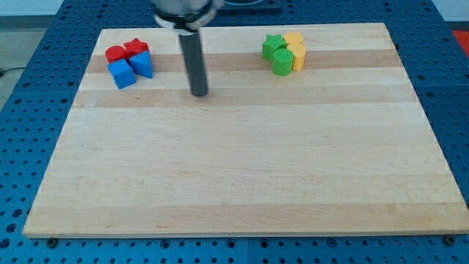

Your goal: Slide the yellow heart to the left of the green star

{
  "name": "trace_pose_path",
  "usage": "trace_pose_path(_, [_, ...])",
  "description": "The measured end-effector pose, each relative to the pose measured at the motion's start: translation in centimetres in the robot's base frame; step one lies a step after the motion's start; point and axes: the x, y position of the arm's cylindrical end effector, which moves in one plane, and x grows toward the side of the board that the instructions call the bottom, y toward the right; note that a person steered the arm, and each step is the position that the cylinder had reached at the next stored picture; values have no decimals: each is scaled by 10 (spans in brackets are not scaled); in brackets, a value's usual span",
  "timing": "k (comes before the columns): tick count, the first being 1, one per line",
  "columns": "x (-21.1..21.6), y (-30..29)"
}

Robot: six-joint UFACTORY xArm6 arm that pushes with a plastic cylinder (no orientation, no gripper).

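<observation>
A cluster of green and yellow blocks sits near the view's top right of the wooden board. The green star is at the cluster's upper left. A round green block is just below it. A yellow block is at the cluster's top and another yellow block sits below it; which one is the heart I cannot tell. My tip rests on the board well to the left of this cluster, touching no block.
A second cluster sits at the view's top left: two red blocks above two blue blocks, left of my tip. The wooden board lies on a blue perforated table.
</observation>
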Motion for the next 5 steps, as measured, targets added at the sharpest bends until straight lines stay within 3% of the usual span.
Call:
trace_pose_path(3, [-9,169])
trace_pose_path(5, [-33,222])
